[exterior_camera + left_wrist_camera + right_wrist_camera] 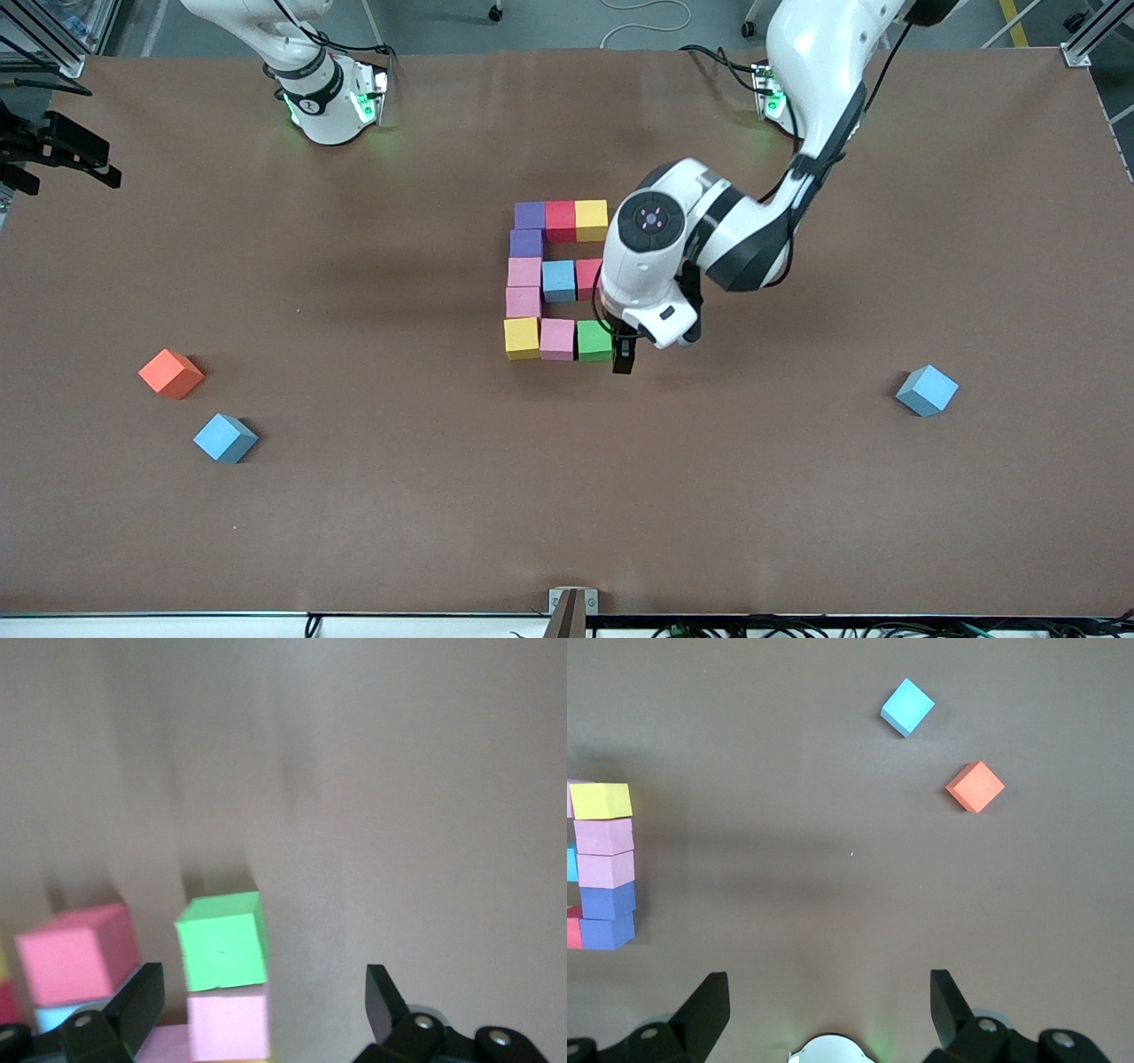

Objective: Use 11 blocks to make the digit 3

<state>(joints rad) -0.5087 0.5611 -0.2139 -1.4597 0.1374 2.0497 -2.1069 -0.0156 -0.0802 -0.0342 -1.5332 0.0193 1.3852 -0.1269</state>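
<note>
Left gripper (623, 353) is seen well above the green block (594, 340), at the digit's end toward the left arm. Fingers are spread wide in the left wrist view and nothing is held between them; the green block (221, 941) is seen free on the table, touching a pink block (229, 1026).

Right gripper (824, 1010) is parked near its own base, over bare table, waiting. Fingers are spread wide, nothing held.

The digit (555, 280) is laid out mid-table: eleven blocks, three bars of three joined by a column on the right arm's side. Top bar is purple, red, yellow; middle is pink, light blue, red; bottom is yellow, pink, green. All appear to be touching. The shape is judged complete.

Three spare cubes are left loose: an orange cube (171, 373) and a blue cube (225, 438) toward the right arm's end, a second blue cube (927, 390) toward the left arm's end. All are well apart from the digit.

Risks:
- The green block could be clipped by a finger if the left gripper is lowered here; the bottom bar would be skewed.
- Foam is light, so a small nudge could be passed along touching blocks and a gap opened.
- The middle bar's red end sits under the left wrist, but its seating can be checked in the left wrist view.

No readable writing or brand is made out on blocks or arms.
</note>
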